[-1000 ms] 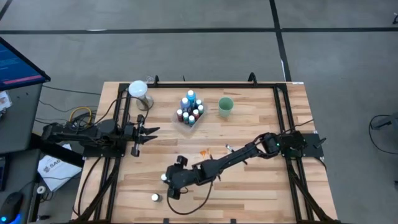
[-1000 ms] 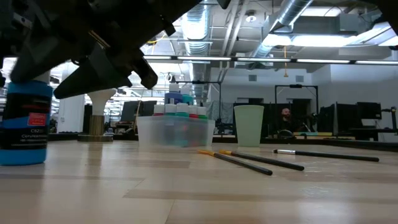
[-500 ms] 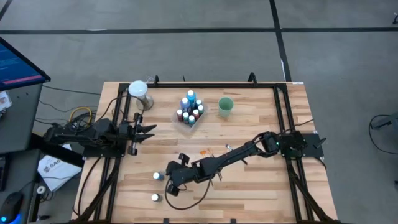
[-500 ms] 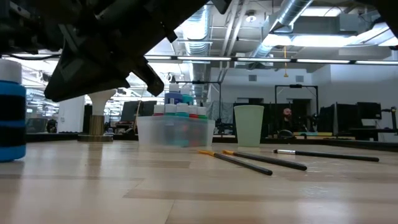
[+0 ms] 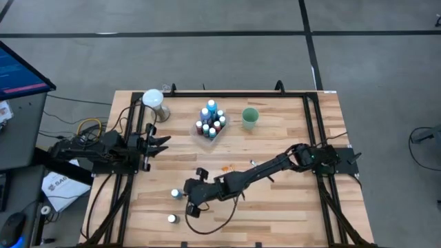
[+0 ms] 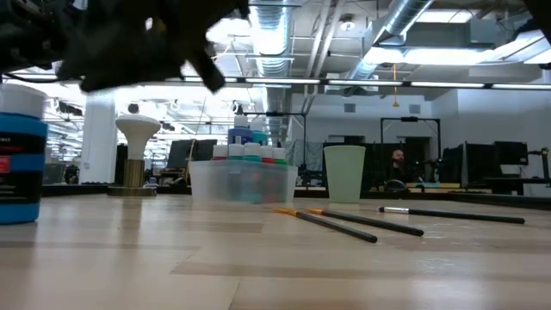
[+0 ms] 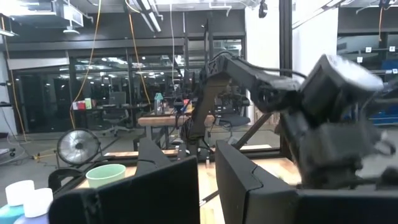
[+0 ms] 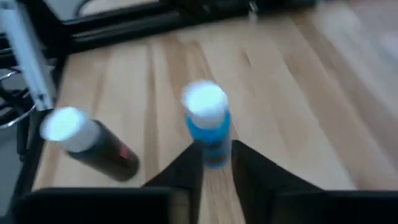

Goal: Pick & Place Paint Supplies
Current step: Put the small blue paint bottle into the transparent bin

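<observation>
A blue bottle with a white cap (image 5: 174,194) (image 6: 19,155) (image 8: 208,124) stands upright on its base near the table's near-left part. My right gripper (image 5: 188,200) (image 8: 216,152) is open just to the right of it and raised. In the right wrist view its fingertips frame the bottle's foot without touching. A darker white-capped bottle (image 5: 171,219) (image 8: 93,144) stands upright nearer the near edge. Small capped bottles fill the clear tray (image 5: 210,124) (image 6: 243,182). Thin brushes (image 5: 227,169) (image 6: 331,222) lie flat mid-table. My left gripper (image 5: 158,143) (image 7: 207,171) waits open at the left.
A green cup (image 5: 249,118) (image 6: 344,172) stands right of the tray. A white mushroom-shaped object (image 5: 153,102) (image 6: 136,151) sits at the far-left corner. Another brush (image 6: 452,213) lies farther right. Bare wood spreads across the table's right half and near edge.
My right gripper nudged the blue bottle a little toward the table's left, narrowed its jaws and rose clear of it. The bottle now stands alone on the table. My left gripper drew back slightly toward the left edge.
</observation>
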`<state>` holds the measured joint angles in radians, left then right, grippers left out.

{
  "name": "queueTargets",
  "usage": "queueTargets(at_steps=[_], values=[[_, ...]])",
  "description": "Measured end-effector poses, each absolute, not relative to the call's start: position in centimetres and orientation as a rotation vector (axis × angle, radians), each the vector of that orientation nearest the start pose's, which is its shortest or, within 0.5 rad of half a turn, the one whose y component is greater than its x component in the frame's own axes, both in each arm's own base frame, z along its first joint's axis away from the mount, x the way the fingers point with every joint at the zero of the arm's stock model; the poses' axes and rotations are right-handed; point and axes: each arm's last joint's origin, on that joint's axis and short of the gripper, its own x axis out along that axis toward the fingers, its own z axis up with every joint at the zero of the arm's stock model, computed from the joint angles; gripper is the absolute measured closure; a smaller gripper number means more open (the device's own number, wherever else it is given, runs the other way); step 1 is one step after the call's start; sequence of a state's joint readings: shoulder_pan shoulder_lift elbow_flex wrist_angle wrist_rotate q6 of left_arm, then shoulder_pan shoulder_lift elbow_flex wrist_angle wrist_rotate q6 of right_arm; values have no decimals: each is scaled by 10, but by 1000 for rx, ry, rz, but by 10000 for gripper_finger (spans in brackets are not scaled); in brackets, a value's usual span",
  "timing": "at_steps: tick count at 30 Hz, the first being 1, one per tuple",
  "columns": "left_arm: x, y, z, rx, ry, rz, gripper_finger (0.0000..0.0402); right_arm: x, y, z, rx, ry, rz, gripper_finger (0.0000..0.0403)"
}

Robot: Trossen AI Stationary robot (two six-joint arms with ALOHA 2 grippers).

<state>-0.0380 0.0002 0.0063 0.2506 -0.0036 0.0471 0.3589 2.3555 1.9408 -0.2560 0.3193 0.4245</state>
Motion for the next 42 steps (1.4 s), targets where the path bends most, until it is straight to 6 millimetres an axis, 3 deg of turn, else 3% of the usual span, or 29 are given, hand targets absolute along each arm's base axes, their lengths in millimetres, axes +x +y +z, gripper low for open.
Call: queueTargets(at_steps=[7, 10, 13, 21, 29, 33, 42], values=[[94, -5, 190, 40, -260, -41, 401, 503, 184, 205, 117, 488, -18, 193], [94, -5, 190, 39, -262, -45, 401, 509, 181, 203, 129, 443, -21, 137], [94, -5, 190, 39, -263, -45, 401, 513, 172, 198, 101, 453, -33, 108], [94, -5, 190, 39, -263, -45, 401, 523, 151, 205, 65, 397, 26, 101], [94, -5, 190, 39, -263, -45, 401, 521, 157, 205, 57, 401, 46, 101], [94, -5, 190, 39, -264, -45, 401, 525, 160, 190, 54, 393, 53, 101], [94, -5, 190, 39, -264, -45, 401, 531, 157, 177, 69, 374, 52, 101]])
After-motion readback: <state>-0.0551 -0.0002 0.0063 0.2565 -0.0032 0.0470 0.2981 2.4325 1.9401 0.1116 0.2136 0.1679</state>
